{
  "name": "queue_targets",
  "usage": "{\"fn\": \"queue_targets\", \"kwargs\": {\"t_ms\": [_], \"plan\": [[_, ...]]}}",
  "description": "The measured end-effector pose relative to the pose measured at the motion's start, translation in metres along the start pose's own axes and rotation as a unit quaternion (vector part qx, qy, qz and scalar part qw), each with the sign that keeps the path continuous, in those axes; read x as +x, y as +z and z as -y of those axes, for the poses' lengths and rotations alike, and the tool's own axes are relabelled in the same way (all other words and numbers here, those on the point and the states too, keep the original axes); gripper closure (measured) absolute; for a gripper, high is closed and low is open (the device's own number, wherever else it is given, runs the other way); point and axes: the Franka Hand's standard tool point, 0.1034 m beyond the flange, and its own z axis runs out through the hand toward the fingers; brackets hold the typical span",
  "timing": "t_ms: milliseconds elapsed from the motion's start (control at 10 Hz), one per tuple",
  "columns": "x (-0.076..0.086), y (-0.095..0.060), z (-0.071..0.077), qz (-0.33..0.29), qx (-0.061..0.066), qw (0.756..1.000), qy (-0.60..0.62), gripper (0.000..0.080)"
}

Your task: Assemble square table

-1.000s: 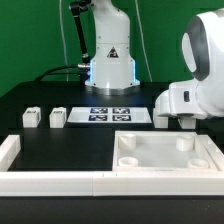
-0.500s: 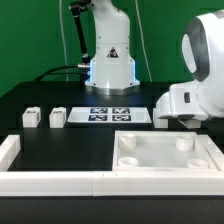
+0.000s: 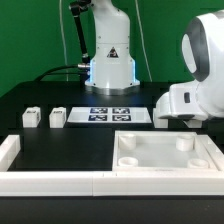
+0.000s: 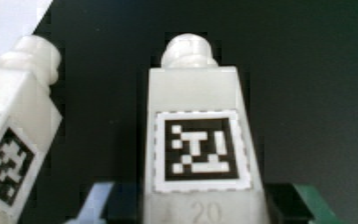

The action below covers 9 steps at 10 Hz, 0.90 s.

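Observation:
In the wrist view a white block leg point(image 4: 197, 120) with a black-and-white tag and a rounded peg at its far end lies on the black table, between the two fingers of my gripper point(image 4: 197, 206). One finger point(image 4: 108, 202) stands on each side of the leg, with only a thin dark strip between finger and leg. Whether they press on it is unclear. A second tagged leg point(image 4: 16, 130) lies close beside it. In the exterior view the square panel point(image 3: 165, 158) lies at the front right. The white arm point(image 3: 192, 95) hides the gripper.
Two more legs point(image 3: 31, 118) point(image 3: 58, 117) stand at the exterior view's left. The marker board point(image 3: 110, 114) lies in front of the robot base point(image 3: 110, 68). Low white rails point(image 3: 55, 182) run along the front and left.

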Motion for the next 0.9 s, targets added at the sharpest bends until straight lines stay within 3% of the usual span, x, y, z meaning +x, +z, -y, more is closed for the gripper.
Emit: {"fn": "queue_targets", "kwargs": {"t_ms": [100,300,500,600,700,900], "plan": [[-0.004,-0.006,-0.003,0.009,-0.001,1.000,-0.008,0.0511],[-0.021,-0.066,-0.021,0.007,0.013,1.000,-0.012,0.0509],[-0.051,-0.117,-0.051,0.009,0.024,0.999,-0.032,0.0509],[-0.061,-0.135,-0.062,0.011,0.027,0.999,-0.026,0.0509],[-0.047,-0.137,-0.057,-0.032,0.032,0.999,-0.025,0.0509],[-0.049,-0.138,-0.056,-0.092,0.034,0.995,-0.022,0.0509]]}}
